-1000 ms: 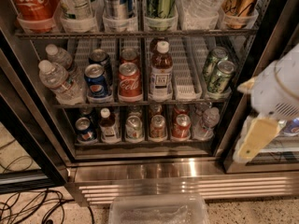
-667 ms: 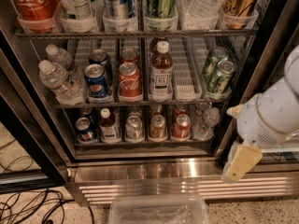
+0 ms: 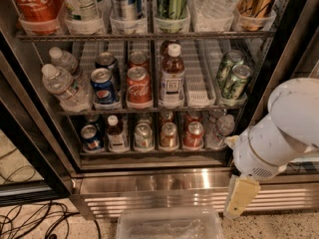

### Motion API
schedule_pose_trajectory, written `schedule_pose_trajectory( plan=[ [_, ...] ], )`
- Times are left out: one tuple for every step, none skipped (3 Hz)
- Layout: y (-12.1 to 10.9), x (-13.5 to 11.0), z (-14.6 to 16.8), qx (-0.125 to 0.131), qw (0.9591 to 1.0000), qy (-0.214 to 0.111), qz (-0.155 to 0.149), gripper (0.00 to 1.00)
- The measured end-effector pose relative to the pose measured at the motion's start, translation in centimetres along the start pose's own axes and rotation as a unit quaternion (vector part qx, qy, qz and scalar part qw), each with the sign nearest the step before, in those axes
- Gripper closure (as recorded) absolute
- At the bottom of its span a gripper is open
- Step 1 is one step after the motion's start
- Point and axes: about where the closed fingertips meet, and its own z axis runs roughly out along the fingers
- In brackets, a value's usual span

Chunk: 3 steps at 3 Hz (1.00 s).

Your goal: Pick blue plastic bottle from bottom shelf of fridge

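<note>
1. Foreground, bottom centre: a clear plastic bin [image 3: 169, 224] on the floor. Cables [image 3: 30, 217] lie at lower left.
2. Lower right: the gripper [image 3: 241, 197] hangs from the white arm [image 3: 279, 138], in front of the grille [image 3: 164, 198] and below shelf level. It is open.
3. The fridge [image 3: 149, 181] stands open.
4. On the bottom shelf [image 3: 149, 156], a brown bottle [image 3: 116, 133] stands upright at the front of the second lane from the left, well apart from the gripper.
5. A blue can [image 3: 91, 137] stands just beside it on the left and a silver can [image 3: 143, 136] on the right. Further right are a second can [image 3: 169, 135], a red can [image 3: 193, 134] and a water bottle [image 3: 219, 131].
6. On the rack above stands a larger brown bottle [image 3: 172, 76].
</note>
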Motion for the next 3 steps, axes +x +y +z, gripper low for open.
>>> schedule_pose_trajectory(
  plan=[
    [0.1,0.1,0.0,-0.002,1.0000,0.001,0.000,0.00],
    [1.1,-0.8,2.8,-0.012,0.9998,-0.015,-0.002,0.00],
    [2.8,-2.5,8.0,-0.029,0.9987,-0.043,-0.005,0.00]
  ],
)
